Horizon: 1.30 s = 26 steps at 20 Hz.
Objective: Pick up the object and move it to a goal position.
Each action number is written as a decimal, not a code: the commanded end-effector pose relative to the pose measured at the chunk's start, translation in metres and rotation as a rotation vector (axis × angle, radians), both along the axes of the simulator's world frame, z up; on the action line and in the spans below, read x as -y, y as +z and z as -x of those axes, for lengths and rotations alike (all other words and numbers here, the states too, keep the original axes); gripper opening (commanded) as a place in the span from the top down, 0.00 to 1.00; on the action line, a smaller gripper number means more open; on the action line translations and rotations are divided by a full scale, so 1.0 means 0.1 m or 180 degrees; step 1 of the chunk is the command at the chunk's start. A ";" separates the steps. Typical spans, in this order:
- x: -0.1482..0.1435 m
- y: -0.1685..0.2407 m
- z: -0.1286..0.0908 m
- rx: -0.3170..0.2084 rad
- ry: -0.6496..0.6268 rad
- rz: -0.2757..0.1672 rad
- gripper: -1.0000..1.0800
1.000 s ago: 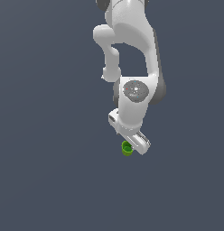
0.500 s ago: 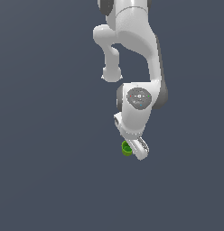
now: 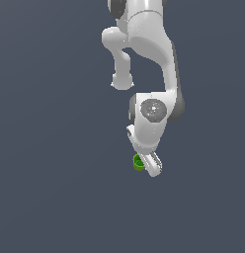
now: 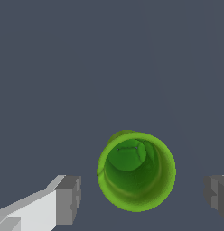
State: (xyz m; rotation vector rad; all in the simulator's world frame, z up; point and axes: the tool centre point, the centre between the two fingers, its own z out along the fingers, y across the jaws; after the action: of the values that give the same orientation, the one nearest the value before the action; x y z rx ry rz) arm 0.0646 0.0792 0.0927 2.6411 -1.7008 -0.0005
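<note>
Cup [image 4: 136, 170] sits upright on the floor [image 4: 64, 67], hollow top facing my wrist camera, between the fingers [image 4: 68, 200] with gaps on both sides. I have the gripper [image 3: 145, 165] spread wide and empty, straddling it so closing should pinch its wall.
</note>
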 end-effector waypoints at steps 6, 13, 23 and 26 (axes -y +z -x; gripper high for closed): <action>0.00 -0.14 0.00 0.0001 -0.0005 0.0000 0.04; 0.00 -0.48 0.01 0.0001 -0.0016 0.0000 0.04; 0.00 -0.50 0.00 0.0001 -0.0016 0.0000 1.00; 0.00 -0.50 0.00 0.0001 -0.0016 0.0000 1.00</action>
State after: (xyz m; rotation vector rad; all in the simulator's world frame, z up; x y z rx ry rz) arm 0.0647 0.0791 0.0423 2.6370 -1.7073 -0.0008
